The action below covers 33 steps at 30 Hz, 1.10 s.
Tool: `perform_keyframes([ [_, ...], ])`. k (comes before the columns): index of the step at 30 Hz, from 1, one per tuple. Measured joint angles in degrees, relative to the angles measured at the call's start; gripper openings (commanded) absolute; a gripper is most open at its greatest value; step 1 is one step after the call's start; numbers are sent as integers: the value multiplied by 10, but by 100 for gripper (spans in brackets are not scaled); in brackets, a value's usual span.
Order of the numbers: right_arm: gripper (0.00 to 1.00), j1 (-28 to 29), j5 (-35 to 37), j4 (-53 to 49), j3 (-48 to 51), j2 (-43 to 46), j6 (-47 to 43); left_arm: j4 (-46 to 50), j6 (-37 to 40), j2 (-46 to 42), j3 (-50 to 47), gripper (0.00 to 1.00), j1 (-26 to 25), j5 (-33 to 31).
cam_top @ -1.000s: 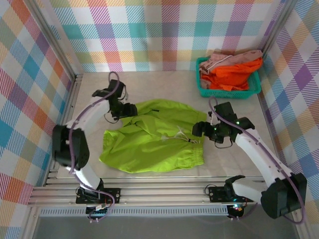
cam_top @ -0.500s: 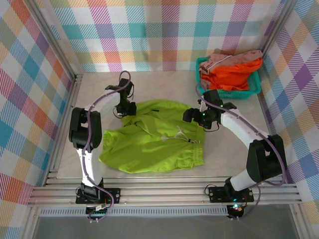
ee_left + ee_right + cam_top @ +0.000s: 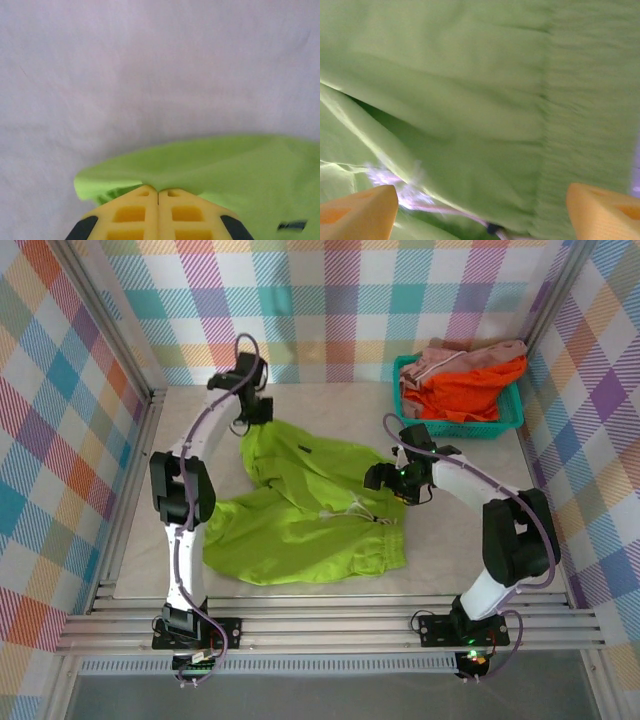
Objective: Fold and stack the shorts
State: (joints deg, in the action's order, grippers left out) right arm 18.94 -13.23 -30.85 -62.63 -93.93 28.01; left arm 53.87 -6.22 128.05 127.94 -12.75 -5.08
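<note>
The lime green shorts (image 3: 300, 515) lie spread in the middle of the table, with their far left corner pulled up toward the back. My left gripper (image 3: 250, 412) is shut on that corner of the green fabric (image 3: 210, 165), its yellow fingers (image 3: 130, 215) pressed together. My right gripper (image 3: 385, 478) hovers open over the right edge of the green shorts (image 3: 470, 100), its fingertips (image 3: 360, 210) wide apart above the white drawstring (image 3: 420, 200). The orange shorts (image 3: 470, 390) and the pink shorts (image 3: 450, 358) are piled in the basket.
A teal mesh basket (image 3: 505, 422) stands at the back right corner. Plaid walls close in the table (image 3: 470, 540) on three sides. Bare tabletop shows to the right of the green shorts and along the back.
My left gripper has moved toward the back wall, dragging the green shorts' corner with it and stretching the fabric. My right gripper has moved left and back over the shorts' right edge.
</note>
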Motion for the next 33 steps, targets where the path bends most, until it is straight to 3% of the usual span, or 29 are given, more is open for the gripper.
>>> perform_keyframes([
  [2, 87, 0, 4, 0, 0, 0, 0, 4, 2, 42, 88, 49, 14, -4],
  [3, 87, 0, 6, 0, 0, 0, 0, 9, 1, 68, 132, 60, 23, -4],
  [7, 88, 0, 8, 0, -2, 2, -2, 31, 1, 139, 227, 76, 56, 16],
  [12, 89, 0, -5, 9, -23, 4, -2, 46, 4, 87, 155, 97, 74, 28],
  [17, 90, 12, -19, 19, -94, -16, -1, -4, -21, -139, -126, 100, 72, 67],
  [22, 91, 33, -33, 43, -234, -121, 5, -114, -80, -338, -373, 100, 72, 137],
  [26, 91, 38, -42, 44, -352, -229, 14, -190, -113, -347, -502, 100, 73, 158],
  [33, 91, 38, -46, 17, -494, -377, 17, -257, -132, -257, -555, 100, 73, 166],
])
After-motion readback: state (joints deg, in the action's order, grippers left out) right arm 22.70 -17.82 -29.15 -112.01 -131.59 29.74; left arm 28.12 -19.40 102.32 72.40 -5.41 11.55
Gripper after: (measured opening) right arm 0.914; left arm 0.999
